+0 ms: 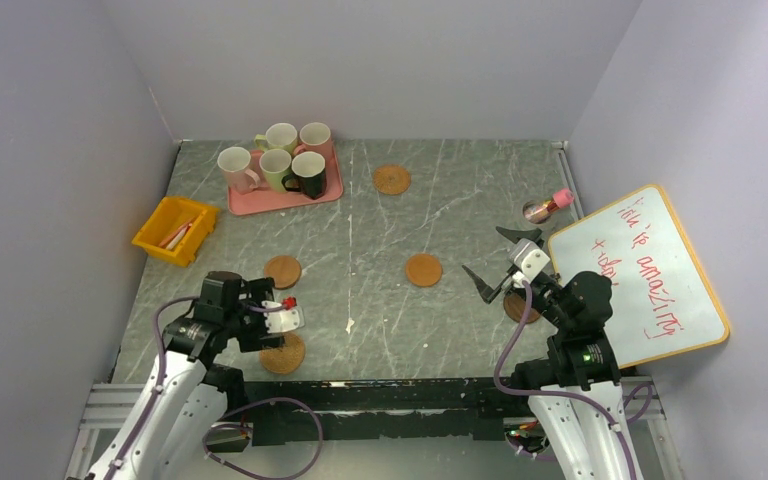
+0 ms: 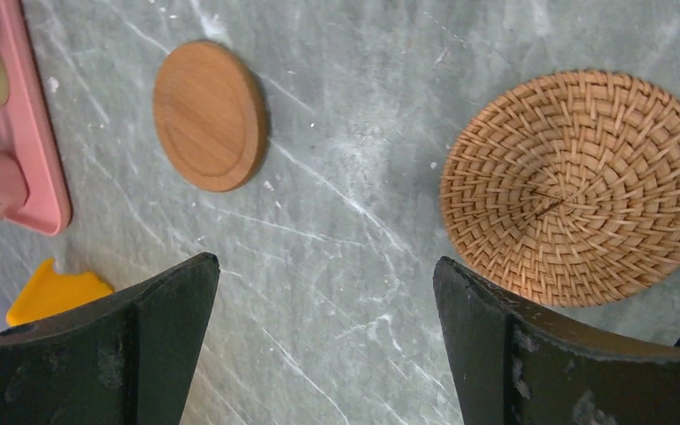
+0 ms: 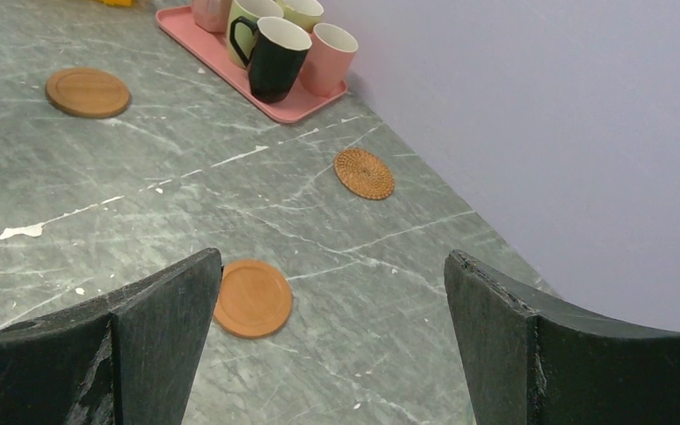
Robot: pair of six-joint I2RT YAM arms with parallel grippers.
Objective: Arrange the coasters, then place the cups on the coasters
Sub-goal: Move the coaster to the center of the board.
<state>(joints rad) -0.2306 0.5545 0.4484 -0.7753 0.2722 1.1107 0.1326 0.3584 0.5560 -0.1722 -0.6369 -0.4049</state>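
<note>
Hovering low over the grey marbled surface, the left end effector has its fingers spread wide with nothing between them. Its wrist view shows bare surface between them, the near woven coaster just past one finger and the wooden coaster farther off, close to the pink tray.

The right end effector is also wide apart and empty. It is raised over the right side of the surface and points toward the middle.

An orange coaster lies flat near the centre, and a far woven coaster sits toward the back wall. A dark coaster is partly hidden under the right arm. No coaster touches another.

All five cups stand upright, crowded on the tray at the back left, none on a coaster. In the near row are a black cup, a yellow-green cup and a pink cup. Behind them are a second yellow-green cup and a second pink cup.

A yellow bin sits at the left edge. A small jar and a whiteboard are on the right.
</note>
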